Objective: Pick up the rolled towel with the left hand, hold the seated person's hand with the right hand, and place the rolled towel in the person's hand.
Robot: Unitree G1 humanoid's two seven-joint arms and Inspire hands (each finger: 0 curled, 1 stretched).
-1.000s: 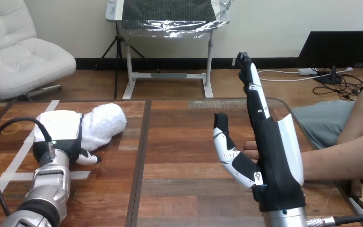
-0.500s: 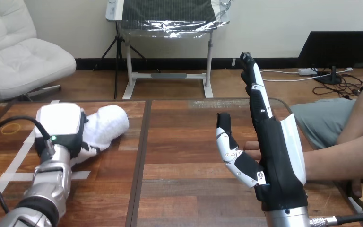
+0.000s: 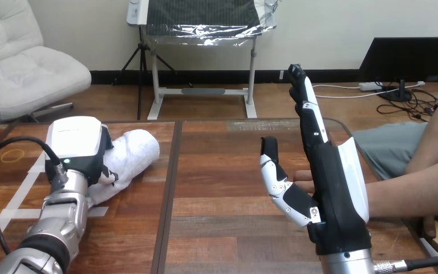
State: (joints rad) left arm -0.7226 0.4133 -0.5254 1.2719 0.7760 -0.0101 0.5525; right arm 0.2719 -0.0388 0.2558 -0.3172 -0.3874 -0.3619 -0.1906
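On the wooden worktop (image 3: 222,222), the rolled towel (image 3: 138,149) lies at the frame's left with your left hand (image 3: 75,147) curled round its near end, so the pick-up looks in hand. Your right hand (image 3: 333,191), lower right, stands straight-fingered beside the person's hand (image 3: 303,177), not gripping; next, lift the towel and close on theirs.

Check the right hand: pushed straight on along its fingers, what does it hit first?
Nothing that shows. The right hand has straight fingers aimed up and away over the wooden table; the person's hand lies beside its palm, not ahead. Depth is unclear, so only likely free.
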